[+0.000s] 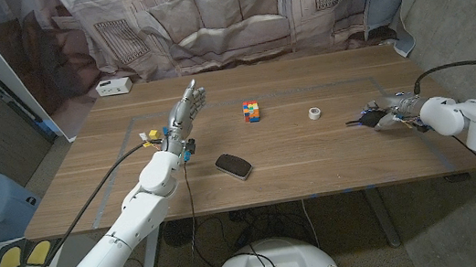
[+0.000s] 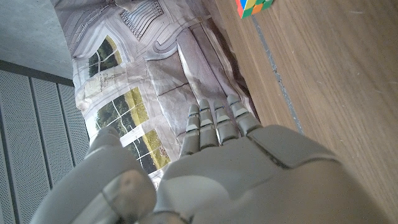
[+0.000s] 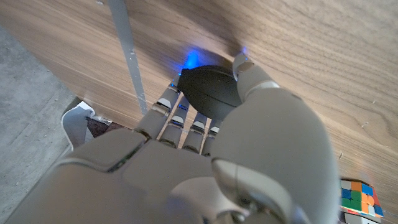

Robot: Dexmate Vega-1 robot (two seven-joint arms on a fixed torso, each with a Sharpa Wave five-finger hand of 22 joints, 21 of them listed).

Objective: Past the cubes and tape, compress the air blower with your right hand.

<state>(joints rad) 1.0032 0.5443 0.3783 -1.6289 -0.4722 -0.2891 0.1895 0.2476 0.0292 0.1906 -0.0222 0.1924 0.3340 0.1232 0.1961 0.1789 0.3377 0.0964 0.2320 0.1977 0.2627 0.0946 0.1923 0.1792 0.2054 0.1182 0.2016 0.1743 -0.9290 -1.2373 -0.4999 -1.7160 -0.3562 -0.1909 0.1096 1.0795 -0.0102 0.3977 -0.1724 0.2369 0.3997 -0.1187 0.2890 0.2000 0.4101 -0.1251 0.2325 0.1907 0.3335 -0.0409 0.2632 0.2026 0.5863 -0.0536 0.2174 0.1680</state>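
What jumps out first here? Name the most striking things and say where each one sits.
The right hand at the table's right side grips the black air blower, lit by a blue glow in the right wrist view. Mid-table, the bright stacked cubes stand with the white tape roll to their right. The left hand is raised above the table on the left, fingers straight, holding nothing.

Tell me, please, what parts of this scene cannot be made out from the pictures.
- Air blower: in the right wrist view the right hand covers its near side; in the head view it is too small to make out.
- Colored cube: cut off by the left wrist view's edge.
- White box at the table's far edge: markings too small in the head view.
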